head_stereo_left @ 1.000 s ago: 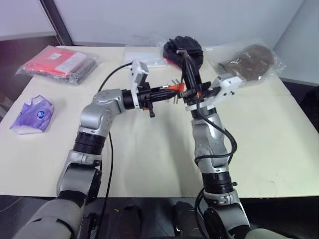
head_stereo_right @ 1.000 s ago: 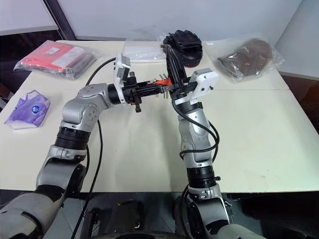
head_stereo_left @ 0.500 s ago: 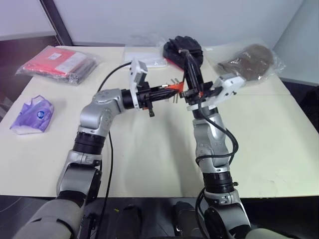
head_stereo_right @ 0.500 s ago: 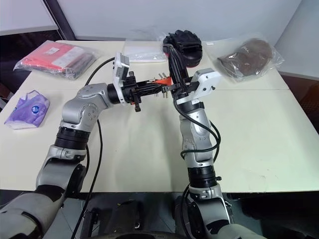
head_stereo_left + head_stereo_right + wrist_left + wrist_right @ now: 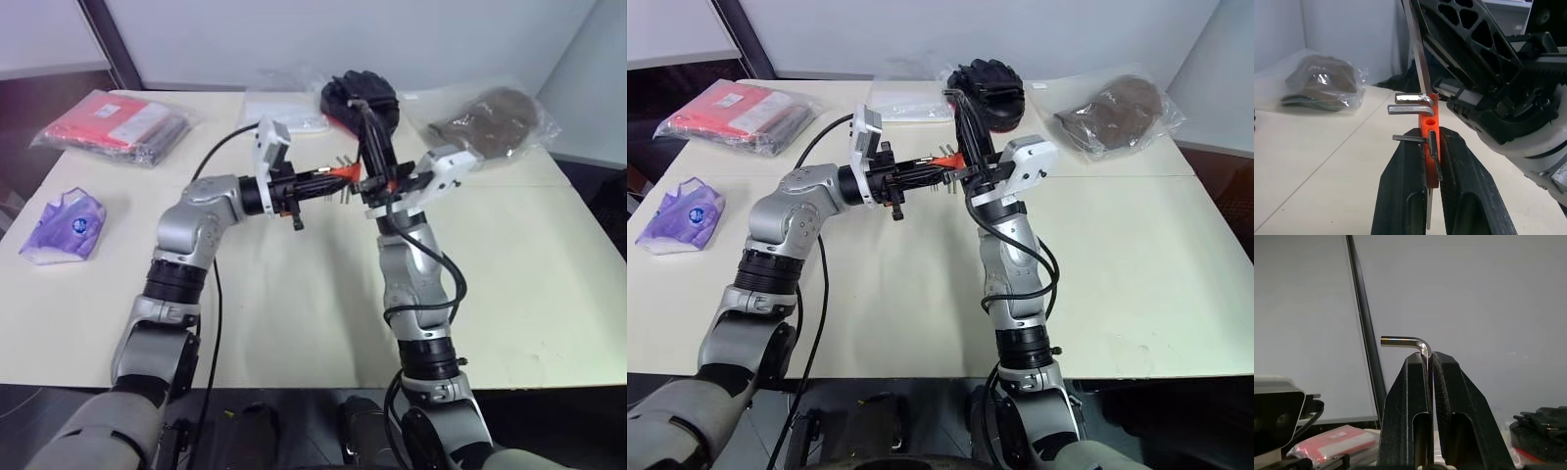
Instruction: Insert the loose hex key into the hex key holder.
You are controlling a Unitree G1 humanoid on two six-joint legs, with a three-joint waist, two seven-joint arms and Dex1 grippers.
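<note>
Above the table (image 5: 294, 323), well inside its far edge, both grippers are clamped — left gripper (image 5: 1432, 147) on the hex key holder (image 5: 1429, 128), right gripper (image 5: 1428, 363) on the loose hex key (image 5: 1403, 341) — so line the key's long leg up with an empty hole before you push.

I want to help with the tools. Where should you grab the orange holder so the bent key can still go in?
Grab the hex key holder by its flat sides at the lower end, as the left gripper does. Its fingers come from the end opposite the stored keys, so the open holes stay clear for the loose hex key pinched in the right gripper.
</note>
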